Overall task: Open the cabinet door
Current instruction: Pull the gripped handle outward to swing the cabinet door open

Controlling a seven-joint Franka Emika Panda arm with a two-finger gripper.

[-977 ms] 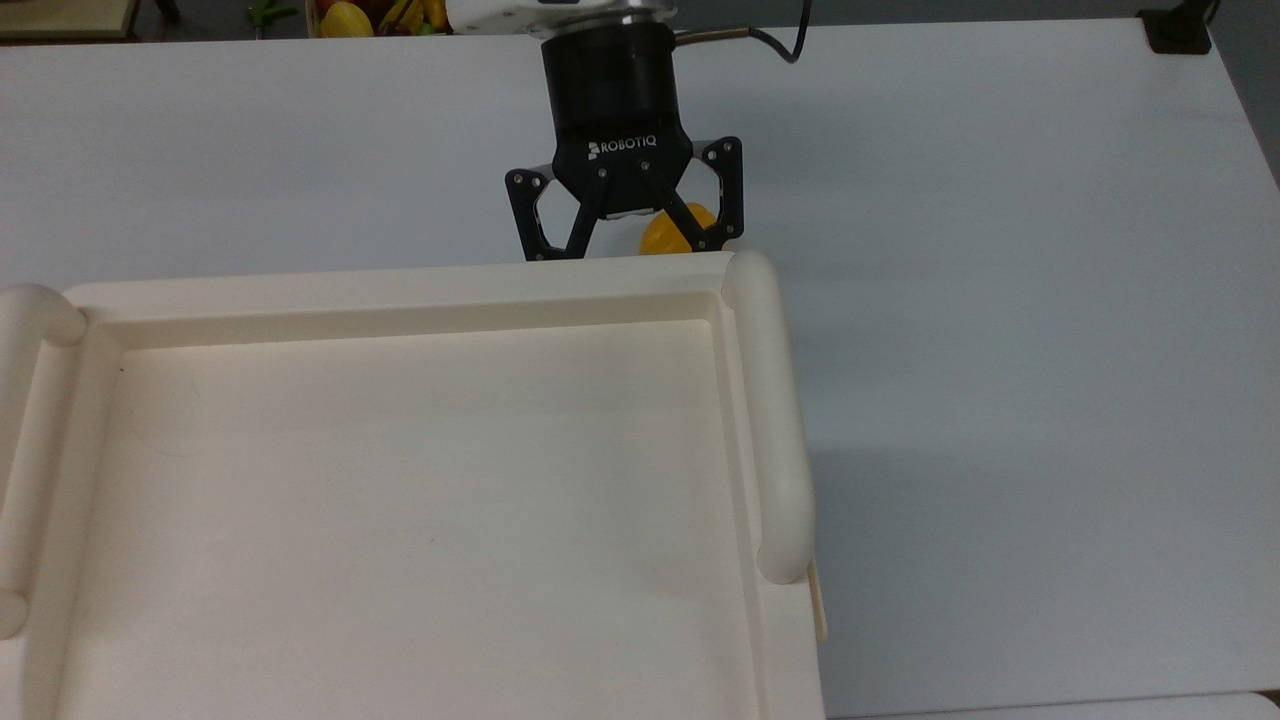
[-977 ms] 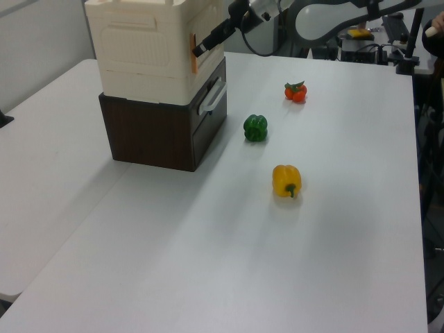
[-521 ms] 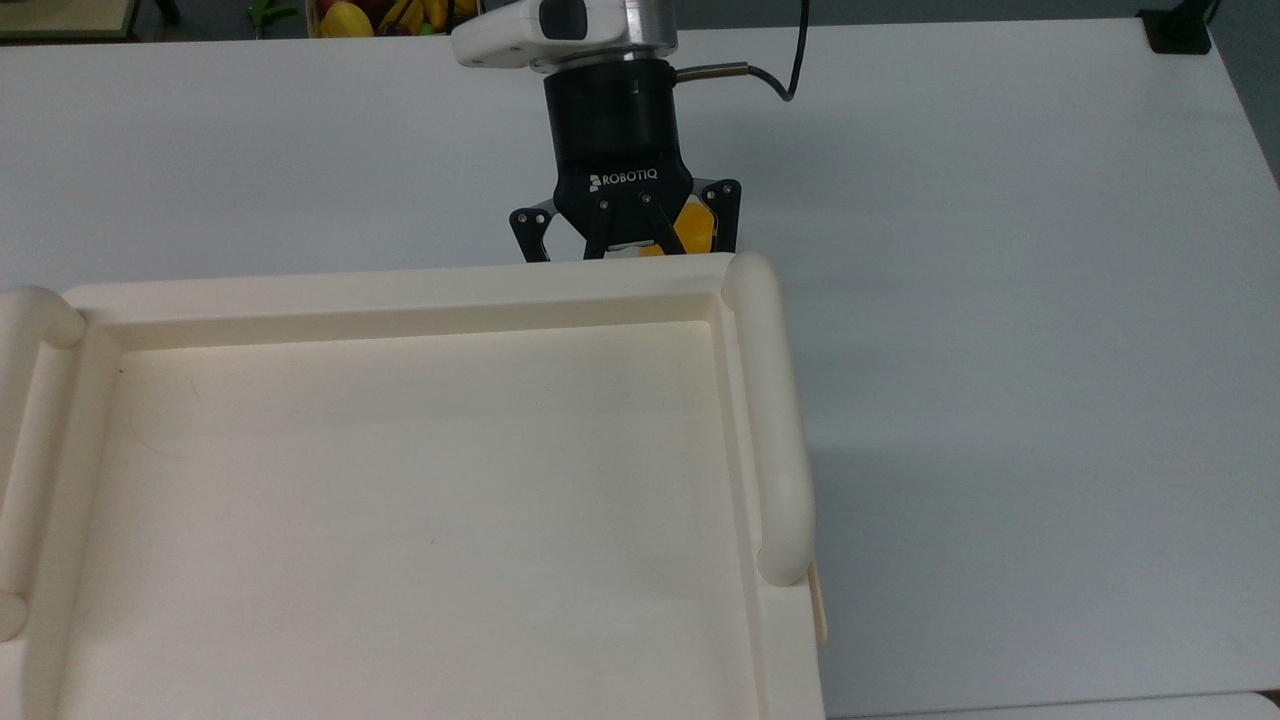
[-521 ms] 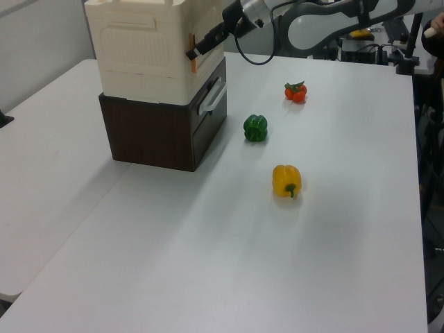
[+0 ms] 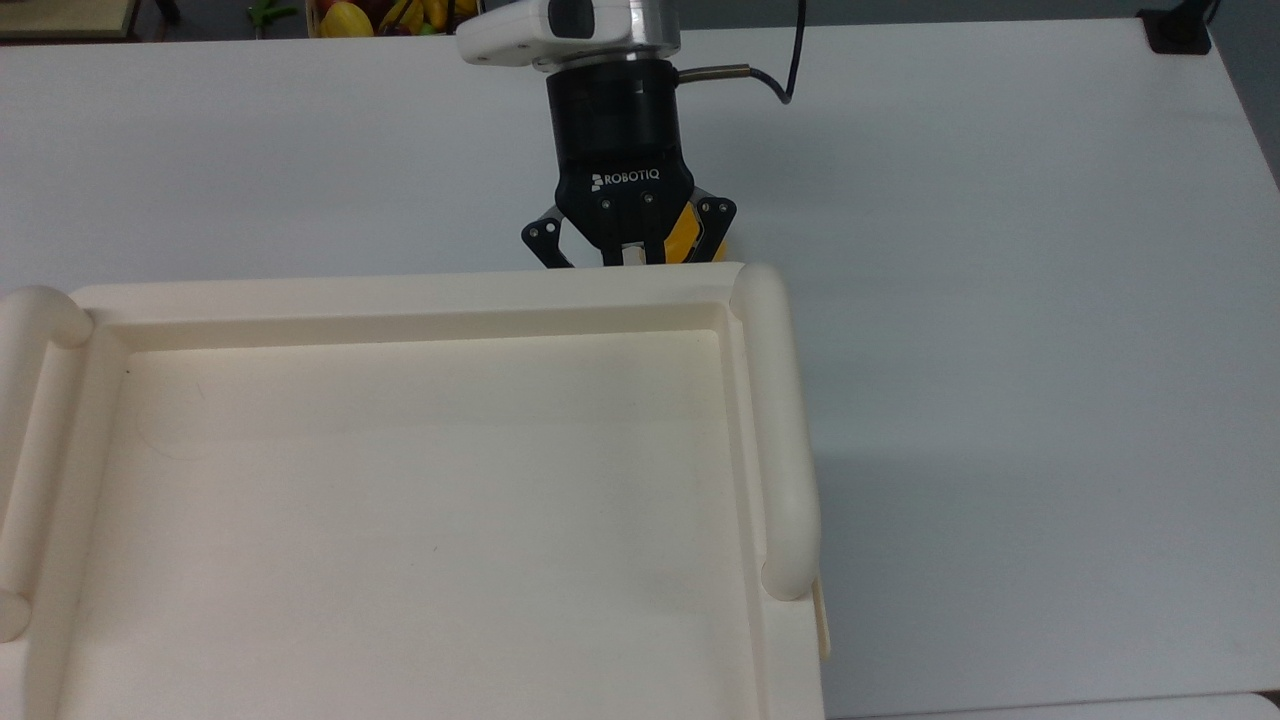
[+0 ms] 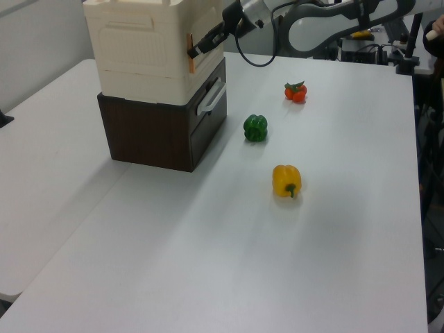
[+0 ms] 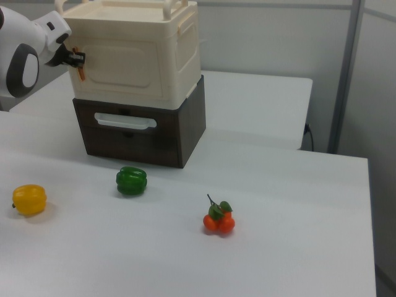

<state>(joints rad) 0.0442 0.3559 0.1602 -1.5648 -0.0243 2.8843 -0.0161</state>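
Top view: gripper pressed up at the front edge of the cream cabinet, fingers drawn close together, apparently pinching a small orange handle on the cabinet door. Door looks flush, on the cabinet's front face above a dark drawer unit. Green pepper, yellow pepper, tomatoes lie apart on the table.

Cabinet atop drawer unit — peppers, tomatoes in front.

robot lab: white table, toy peppers, background robot equipment.
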